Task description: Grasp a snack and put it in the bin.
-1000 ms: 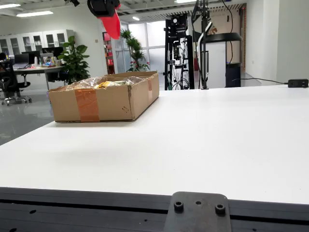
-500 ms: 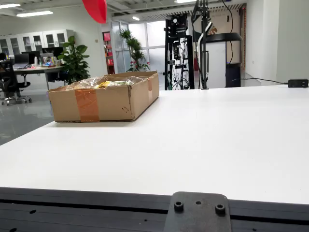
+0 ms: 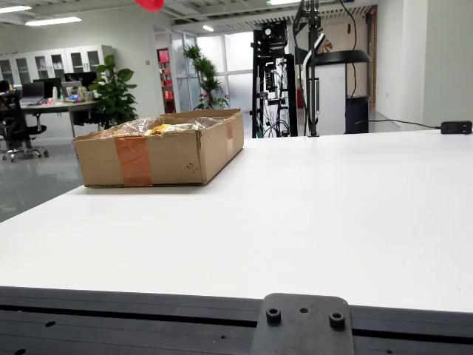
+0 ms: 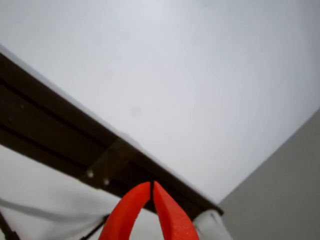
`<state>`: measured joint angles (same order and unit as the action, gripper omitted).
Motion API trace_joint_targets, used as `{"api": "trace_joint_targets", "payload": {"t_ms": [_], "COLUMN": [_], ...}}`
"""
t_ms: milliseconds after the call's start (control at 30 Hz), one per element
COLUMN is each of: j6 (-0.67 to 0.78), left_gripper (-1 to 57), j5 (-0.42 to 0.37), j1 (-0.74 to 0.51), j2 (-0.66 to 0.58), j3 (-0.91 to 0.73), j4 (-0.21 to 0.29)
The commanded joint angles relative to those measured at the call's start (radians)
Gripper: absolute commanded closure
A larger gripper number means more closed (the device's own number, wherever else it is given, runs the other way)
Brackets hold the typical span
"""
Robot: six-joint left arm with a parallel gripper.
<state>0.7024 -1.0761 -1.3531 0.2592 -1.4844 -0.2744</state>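
Note:
A cardboard box (image 3: 159, 155) stands on the white table (image 3: 310, 214) at the back left of the fixed view. Snack packets lie inside it: a yellow one (image 3: 171, 128) and clear wrapping (image 3: 129, 127) show above the rim. A red piece (image 3: 150, 4) at the top edge of that view looks like part of my gripper, high above the box. In the gripper view my gripper (image 4: 151, 185) has orange-red fingers (image 4: 127, 212) with their tips touching and nothing between them. It is high above the table's dark edge rail (image 4: 75, 145). No snack shows outside the box.
A black mounting plate (image 3: 303, 325) sits on the table's front rail. A black equipment rack (image 3: 275, 74) and a stand (image 3: 312, 66) rise behind the table. A black power adapter (image 3: 456, 127) with its cable lies at the far right edge. The grey floor (image 4: 280, 190) shows beside the table.

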Motion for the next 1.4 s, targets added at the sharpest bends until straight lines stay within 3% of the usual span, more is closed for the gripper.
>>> {"api": "trace_joint_targets", "payload": {"t_ms": [33,267,700,1100,1400], "j6": [-0.023,-0.058,-0.119,-0.309,-0.343], "left_gripper": [56.6,56.6,56.2,56.4,56.6], "j5": [0.07,0.154,0.188,0.044,-0.023], "j1": [-0.043,-0.07,-0.028,0.056,0.109], "j2": [0.002,0.002,0.006,-0.055,-0.167], "j3": [0.002,0.003,0.004,0.055,0.065], "j4": [0.067,0.131,0.141,0.168,0.176]}}
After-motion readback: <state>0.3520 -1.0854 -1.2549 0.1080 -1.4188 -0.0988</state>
